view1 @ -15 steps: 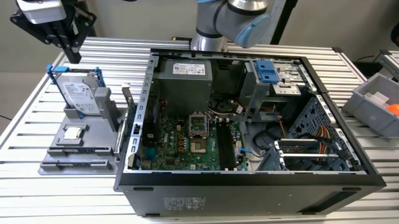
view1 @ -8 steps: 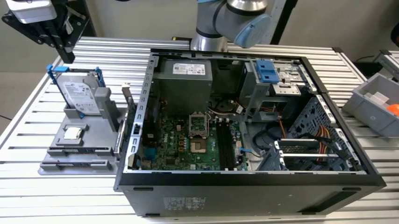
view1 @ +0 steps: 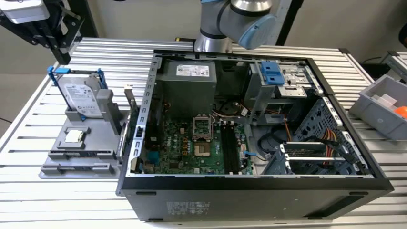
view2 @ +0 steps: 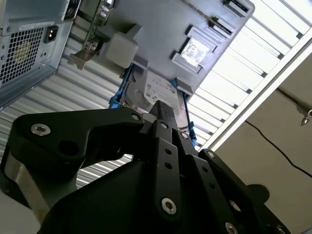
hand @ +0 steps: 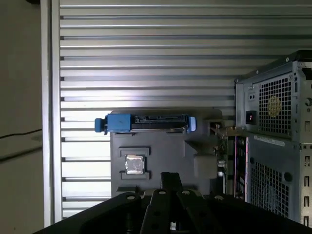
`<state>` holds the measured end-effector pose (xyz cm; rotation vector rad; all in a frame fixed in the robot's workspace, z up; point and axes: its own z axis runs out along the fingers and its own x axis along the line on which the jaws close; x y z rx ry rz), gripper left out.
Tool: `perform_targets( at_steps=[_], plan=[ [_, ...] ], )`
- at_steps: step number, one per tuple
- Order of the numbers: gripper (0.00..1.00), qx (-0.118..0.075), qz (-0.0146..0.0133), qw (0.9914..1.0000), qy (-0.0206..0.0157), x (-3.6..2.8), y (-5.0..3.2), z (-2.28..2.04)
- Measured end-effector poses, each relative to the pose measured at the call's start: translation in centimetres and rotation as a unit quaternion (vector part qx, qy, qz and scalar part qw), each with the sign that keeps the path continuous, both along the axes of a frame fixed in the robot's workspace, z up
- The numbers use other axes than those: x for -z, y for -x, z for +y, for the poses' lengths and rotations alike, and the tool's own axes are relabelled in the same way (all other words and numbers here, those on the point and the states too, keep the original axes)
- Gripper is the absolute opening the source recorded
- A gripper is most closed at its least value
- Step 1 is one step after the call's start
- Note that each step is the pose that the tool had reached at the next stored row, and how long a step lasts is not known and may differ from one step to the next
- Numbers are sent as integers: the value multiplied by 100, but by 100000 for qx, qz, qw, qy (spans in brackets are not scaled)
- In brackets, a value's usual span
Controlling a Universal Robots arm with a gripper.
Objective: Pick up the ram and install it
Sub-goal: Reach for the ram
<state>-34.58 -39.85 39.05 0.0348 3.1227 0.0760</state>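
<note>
Ribbed metal slats make up the table [view1: 95,57], which carries an open computer case [view1: 254,191]. A grey fixture [view1: 76,160] lies at about nine o'clock from the case in the exterior view. On this fixture stands a hard drive [view1: 84,98] in a blue frame. Just beside the fixture's edge nearest the case, an expansion card with a metal bracket stands. I take what lies in the long low holders at the fixture's front to be the ram [view1: 131,110]. The card is close to the case wall, but I cannot tell whether it touches it. The long black slots [view1: 230,148] on the board inside the case lie at about three o'clock from the ram, well apart from it.

The step in hand is, in my judgement, the reach for the ram, and nothing is lifted yet. To do it well, the tool should come straight down over the ram and take it by its two flat faces, near the middle. It should keep off the hard drive on one side and the case wall on the other. A pull straight up out of the holder would save the small chips from scraping.

In the second wrist view the tool [view2: 164,114] hangs above the fixture. Its fingers look pressed together into one dark bar. They hold nothing and touch nothing.
</note>
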Motion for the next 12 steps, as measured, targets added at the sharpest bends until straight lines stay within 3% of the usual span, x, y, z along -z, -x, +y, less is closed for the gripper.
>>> perform_targets(
  at_steps=[12],
  plan=[
    [0,-175,-6,100000,-2,2,121,0]
  ],
)
